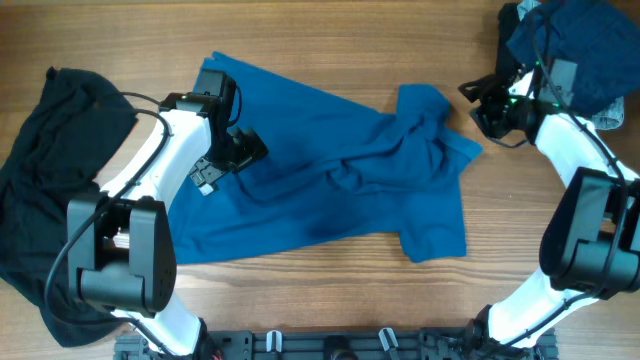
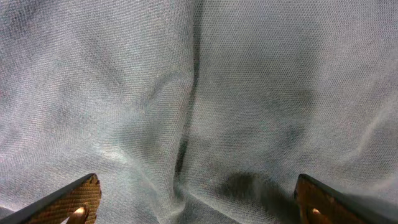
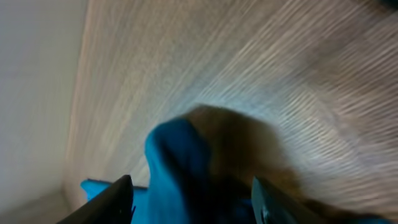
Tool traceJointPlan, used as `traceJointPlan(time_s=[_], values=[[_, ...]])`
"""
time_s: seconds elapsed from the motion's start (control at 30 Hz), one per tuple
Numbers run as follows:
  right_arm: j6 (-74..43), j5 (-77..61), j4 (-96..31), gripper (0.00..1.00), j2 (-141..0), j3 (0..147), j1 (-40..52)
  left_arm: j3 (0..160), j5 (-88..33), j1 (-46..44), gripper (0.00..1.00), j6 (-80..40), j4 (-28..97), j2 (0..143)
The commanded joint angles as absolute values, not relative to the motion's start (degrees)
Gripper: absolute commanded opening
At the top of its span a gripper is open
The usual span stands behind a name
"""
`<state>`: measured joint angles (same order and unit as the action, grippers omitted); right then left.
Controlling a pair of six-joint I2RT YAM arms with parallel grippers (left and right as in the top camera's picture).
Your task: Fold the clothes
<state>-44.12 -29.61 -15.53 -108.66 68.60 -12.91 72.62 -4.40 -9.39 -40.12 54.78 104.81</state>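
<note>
The teal-blue shirt [image 1: 340, 175] lies spread and rumpled across the middle of the wooden table, with a raised fold at its right. My left gripper [image 1: 250, 150] hovers over the shirt's upper left part; in the left wrist view its open fingers [image 2: 198, 205] frame creased cloth [image 2: 205, 112] with nothing held. My right gripper [image 1: 478, 105] is open, just right of the shirt's raised sleeve [image 1: 425, 105]; that sleeve [image 3: 177, 168] shows blurred between its fingers [image 3: 193, 199]. A black garment [image 1: 45, 180] lies at the left edge.
A navy and pale-denim heap [image 1: 575, 50] lies at the back right corner, behind the right arm. Bare wood [image 1: 350, 45] runs along the back and at the front right. The arms' bases stand at the front edge.
</note>
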Motion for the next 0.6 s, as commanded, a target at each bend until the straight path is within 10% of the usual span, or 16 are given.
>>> traceJointPlan(time_s=[0.0,0.2,0.33,0.57], values=[[-42.0,-32.9,-15.1,0.61,-110.8,68.6,-9.8,73.1,-4.0,-9.5,1.00,-39.4,54.4,105.2],[-43.7,-39.1,-4.5,0.53,-118.8,68.6,-5.2,73.1,-4.0,-9.5,1.00,-39.4,55.3,105.2],[-42.8,-38.4,2.2,0.10,-119.1,69.3,-5.1,73.1,-4.0,-9.5,1.00,-39.4,54.4,105.2],[-50.3,-33.6,18.7,0.04,-119.1,72.2,-5.0,73.1,-4.0,-9.5,1.00,-39.4,53.3,105.2]])
